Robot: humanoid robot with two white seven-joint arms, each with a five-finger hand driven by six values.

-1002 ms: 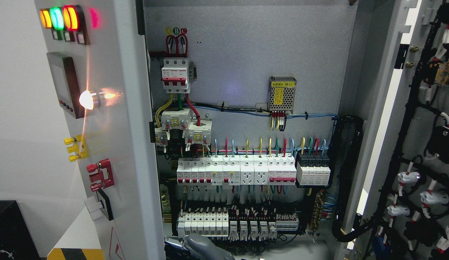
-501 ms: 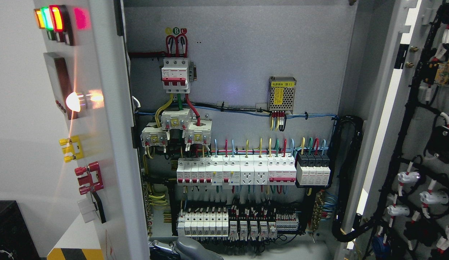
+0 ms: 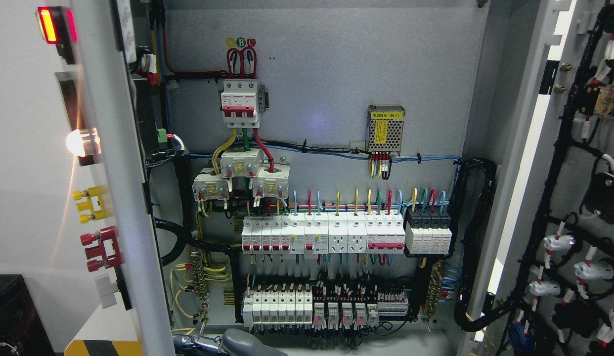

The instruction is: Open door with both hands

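The electrical cabinet stood with both doors swung wide. The left door (image 3: 114, 198) was turned nearly edge-on at the picture's left, its outer face showing a lit red indicator lamp (image 3: 49, 23), a glowing white lamp (image 3: 79, 142), a yellow terminal block (image 3: 92, 203) and a red terminal block (image 3: 102, 248). The right door (image 3: 549, 163) stood open at the far right, its inner side carrying black wiring looms (image 3: 559, 148) and white connectors (image 3: 559, 243). Between them the grey back panel (image 3: 336, 64) lay fully exposed — a red-and-white main breaker (image 3: 241, 103) near the top, a perforated metal power supply (image 3: 385, 128) with a yellow label to its right, a long row of white circuit breakers (image 3: 323, 232) across the middle, and a second row of breakers and relays (image 3: 312, 307) below. At the bottom edge, left of the middle, a grey rounded part of the robot's right hand (image 3: 242, 343) rose just in front of the cabinet's lower rim, beside the foot of the left door; whether its fingers were apart, together or clamped on anything could not be told, since they were cut off by the frame. A black box (image 3: 13, 311) sat at the lower left corner.
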